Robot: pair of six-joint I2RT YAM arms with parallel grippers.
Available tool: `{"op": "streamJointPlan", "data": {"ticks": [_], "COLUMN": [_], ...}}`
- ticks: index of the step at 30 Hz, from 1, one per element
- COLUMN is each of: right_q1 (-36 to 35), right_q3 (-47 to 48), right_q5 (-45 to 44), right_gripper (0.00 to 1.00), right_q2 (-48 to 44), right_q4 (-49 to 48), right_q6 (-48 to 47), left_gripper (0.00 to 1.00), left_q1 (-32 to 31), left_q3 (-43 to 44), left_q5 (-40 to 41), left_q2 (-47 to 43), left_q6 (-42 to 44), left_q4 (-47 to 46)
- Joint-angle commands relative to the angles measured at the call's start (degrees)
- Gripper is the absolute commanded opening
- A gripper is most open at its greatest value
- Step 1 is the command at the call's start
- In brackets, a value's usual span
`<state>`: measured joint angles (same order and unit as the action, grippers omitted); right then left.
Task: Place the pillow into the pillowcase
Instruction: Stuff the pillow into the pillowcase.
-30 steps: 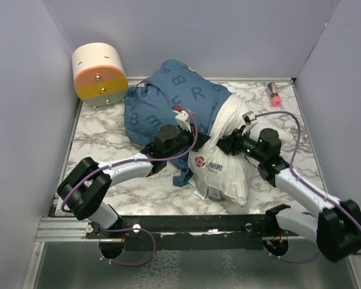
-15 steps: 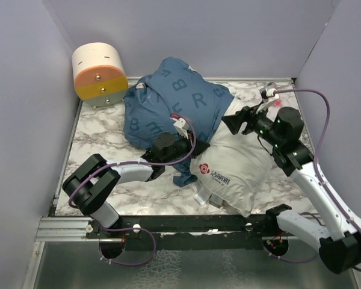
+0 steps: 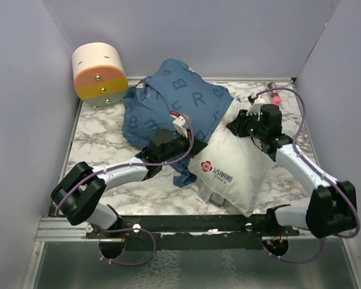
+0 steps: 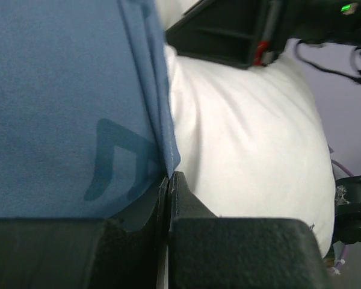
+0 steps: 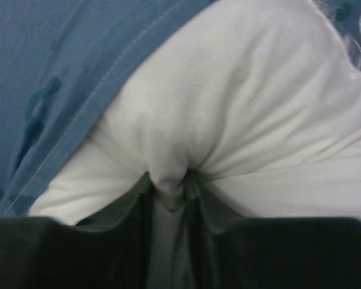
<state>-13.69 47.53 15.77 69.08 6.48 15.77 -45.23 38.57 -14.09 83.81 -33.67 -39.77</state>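
The pillow [image 3: 228, 171] lay half inside the pillowcase [image 3: 168, 102], long axis from far left to near right, near end bare. Your left gripper [image 4: 169, 177] clamped the pillowcase edge; your right gripper [image 5: 168, 186] pinched a pillow fold beside it.

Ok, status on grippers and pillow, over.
Left gripper shut on pillowcase hem. Right gripper pinching pillow. Pillow partly inside, near end out. Nothing blocking.
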Motion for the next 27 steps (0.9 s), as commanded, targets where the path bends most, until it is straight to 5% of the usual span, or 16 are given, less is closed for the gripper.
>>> {"op": "streamJointPlan", "data": {"ticks": [1, 3, 7, 13, 17, 22, 27], "right_q1": [-1.1, -1.39, -1.69, -1.69, -1.6, -1.6, -1.69], "right_q3": [-4.97, -4.62, -0.19, 7.11, 3.03, -1.32, -4.73], "right_q5": [10.98, 13.82, 13.82, 13.48, 12.44, 9.56, 17.23], "right_gripper": [0.11, 0.03, 0.01, 0.05, 0.37, 0.72, 0.83], "right_q2": [10.67, 13.55, 18.57, 23.63, 12.67, -8.29, -19.9], "right_q4": [-9.02, -14.86, -25.8, -24.88, -19.69, -9.79, -1.92], "right_q6": [2.75, 5.6, 12.09, 9.93, 4.35, 1.45, -1.01], "left_gripper": [0.0, 0.0, 0.0, 0.0, 0.08, 0.47, 0.63], "left_q1": [-1.82, -1.81, -1.86, 0.32, 4.15, 4.97, 4.99], "left_q3": [6.55, 10.84, 19.29, 25.11, 25.27, 22.44, 13.15], "left_q5": [-8.25, -10.44, -15.53, -16.27, -14.63, -5.42, -1.11], "left_q2": [-2.04, -1.87, 1.27, 8.26, 10.21, 2.75, -11.41], "left_q6": [6.71, 8.55, 10.56, 8.77, 5.43, 7.06, 6.27], "left_q4": [17.07, 19.94, 24.61, 25.3, 24.22, 29.64, 33.97]}}
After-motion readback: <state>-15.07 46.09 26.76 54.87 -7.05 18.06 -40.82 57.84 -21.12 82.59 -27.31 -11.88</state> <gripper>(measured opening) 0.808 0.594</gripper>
